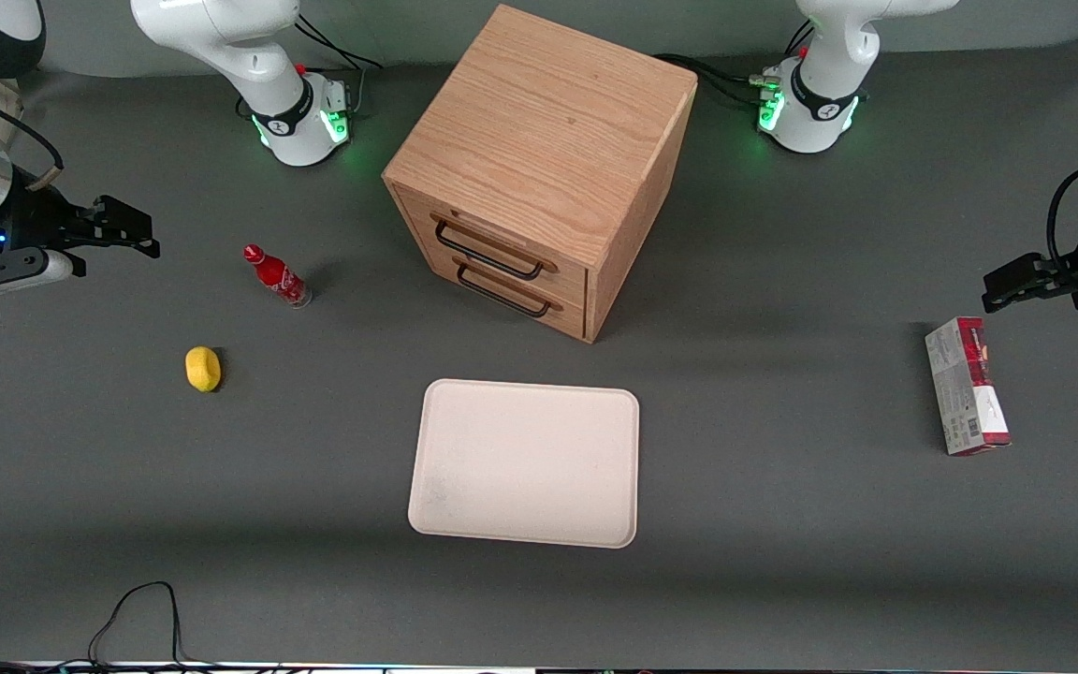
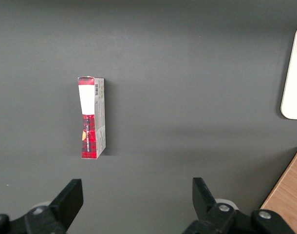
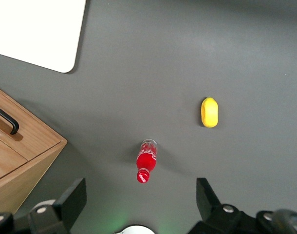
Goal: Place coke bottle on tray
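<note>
The coke bottle (image 1: 275, 275), slim and red with a red cap, stands upright on the grey table between the working arm's base and the lemon. It also shows in the right wrist view (image 3: 145, 160), seen from above. The cream-white tray (image 1: 526, 461) lies flat, nearer the front camera than the wooden cabinet; one corner shows in the right wrist view (image 3: 36, 30). My right gripper (image 1: 123, 234) hangs high at the working arm's end of the table, apart from the bottle. In the right wrist view the gripper (image 3: 141, 200) is open and empty, high above the bottle.
A wooden two-drawer cabinet (image 1: 539, 168) stands mid-table, farther from the front camera than the tray. A yellow lemon (image 1: 203, 368) lies nearer the camera than the bottle. A red-and-grey carton (image 1: 967, 398) lies toward the parked arm's end.
</note>
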